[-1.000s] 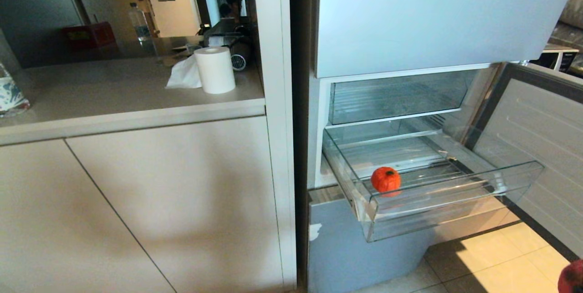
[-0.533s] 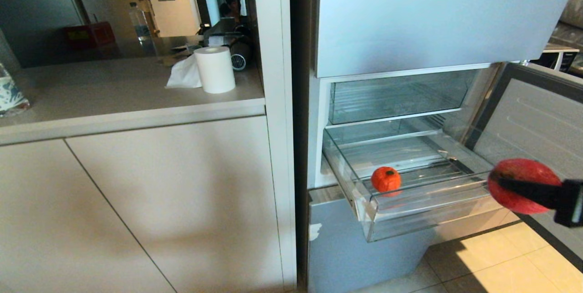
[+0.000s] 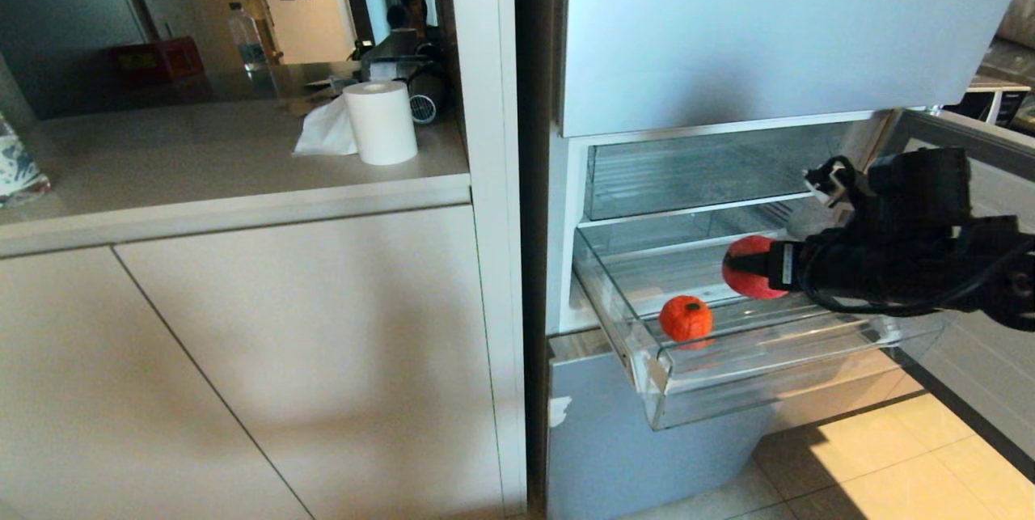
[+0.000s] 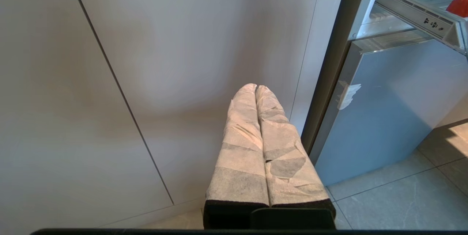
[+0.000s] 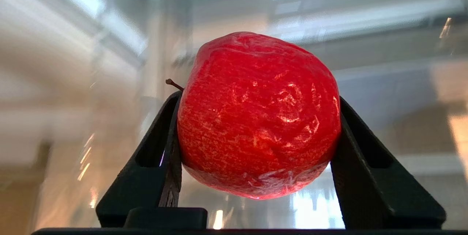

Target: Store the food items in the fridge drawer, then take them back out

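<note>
A glossy red apple (image 5: 257, 114) is clamped between the black fingers (image 5: 151, 169) of the right gripper (image 3: 748, 267), one on each flank of the fruit. The apple is held over the pulled-out fridge drawer (image 3: 776, 358), above its ribbed floor and clear of it. A smaller orange-red fruit (image 3: 686, 319) is seen resting inside the drawer, near its front left corner, apart from the apple. The left gripper (image 4: 256, 90) is kept low before the cabinet door (image 4: 146, 63) left of the drawer, its wrapped fingers pressed together, nothing between them.

Glossy red apple (image 5: 257, 118) (waxy sheen); clear plastic drawer (image 3: 776, 358).
</note>
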Tool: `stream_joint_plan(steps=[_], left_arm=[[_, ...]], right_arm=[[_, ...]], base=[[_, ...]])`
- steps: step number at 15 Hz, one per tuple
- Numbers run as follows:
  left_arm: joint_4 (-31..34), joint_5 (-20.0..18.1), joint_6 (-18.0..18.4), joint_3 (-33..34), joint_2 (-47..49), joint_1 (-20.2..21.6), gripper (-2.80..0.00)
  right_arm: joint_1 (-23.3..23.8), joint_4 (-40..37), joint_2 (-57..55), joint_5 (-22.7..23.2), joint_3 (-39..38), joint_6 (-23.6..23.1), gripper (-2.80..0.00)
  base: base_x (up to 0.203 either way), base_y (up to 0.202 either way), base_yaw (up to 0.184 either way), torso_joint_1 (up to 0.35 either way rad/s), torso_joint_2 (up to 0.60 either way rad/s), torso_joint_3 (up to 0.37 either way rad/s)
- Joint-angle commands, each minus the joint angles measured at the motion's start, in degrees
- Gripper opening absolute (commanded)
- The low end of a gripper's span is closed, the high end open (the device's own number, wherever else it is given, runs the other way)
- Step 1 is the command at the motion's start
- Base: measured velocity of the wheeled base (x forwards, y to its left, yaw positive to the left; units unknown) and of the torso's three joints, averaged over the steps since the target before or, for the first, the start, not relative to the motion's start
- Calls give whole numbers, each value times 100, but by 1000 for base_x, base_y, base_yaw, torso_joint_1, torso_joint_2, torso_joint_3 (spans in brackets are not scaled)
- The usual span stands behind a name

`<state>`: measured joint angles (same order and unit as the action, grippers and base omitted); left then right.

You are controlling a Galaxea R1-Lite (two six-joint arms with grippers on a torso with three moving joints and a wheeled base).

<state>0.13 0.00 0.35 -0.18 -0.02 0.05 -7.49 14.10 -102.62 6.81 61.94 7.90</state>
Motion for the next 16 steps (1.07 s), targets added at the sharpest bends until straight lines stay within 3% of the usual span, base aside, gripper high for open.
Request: stream_joint_plan(steps=[1,3,6,11,12,16], left_arm=[[4,0,0,1,2,4,-280],[-1,0,0,1,2,4,-280],[4,0,0,1,2,4,-280],[4,0,0,1,2,4,-280],[4,0,0,-7,2,4,-280],[4,0,0,1,2,4,-280]], right_arm=[[-21,159,-1062,-365,644,3,-280],[9,191,-1450,-834,1053,1,-280],[61,181,-1809,-1119,1255,-23,-280],[295,198,-2203,-1194,1583,-52,-280],[321,187,-2243,-1191,1631,-52,0],[322,203,-2257,-1173,1646,6,0]], base=[[0,0,0,0,0,0],[0,0,0,0,0,0],[0,0,0,0,0,0],[0,0,0,0,0,0],[0,0,0,0,0,0],[0,0,0,0,0,0]])
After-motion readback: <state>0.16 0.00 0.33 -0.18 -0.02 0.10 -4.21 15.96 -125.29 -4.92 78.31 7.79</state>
